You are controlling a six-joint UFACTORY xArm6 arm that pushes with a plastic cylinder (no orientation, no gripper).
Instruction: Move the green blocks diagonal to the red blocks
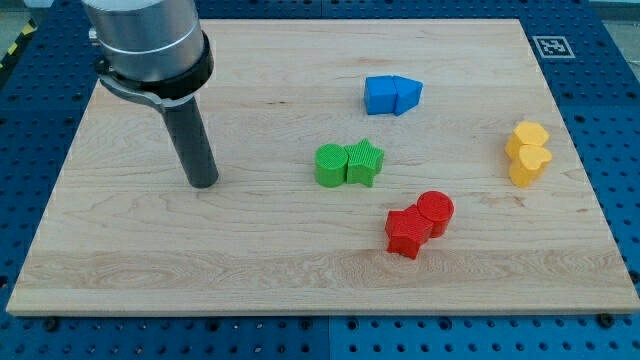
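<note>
A green round block (329,165) and a green star block (365,162) touch side by side near the board's middle. A red round block (435,212) and a red star-like block (406,232) touch each other below and to the right of the green pair. My tip (203,183) rests on the board well to the left of the green blocks, touching no block.
Two blue blocks (392,94) sit together near the view's top. Two yellow blocks (528,153) sit close together at the view's right. The wooden board (120,260) lies on a blue perforated table. A marker tag (551,46) is at the top right corner.
</note>
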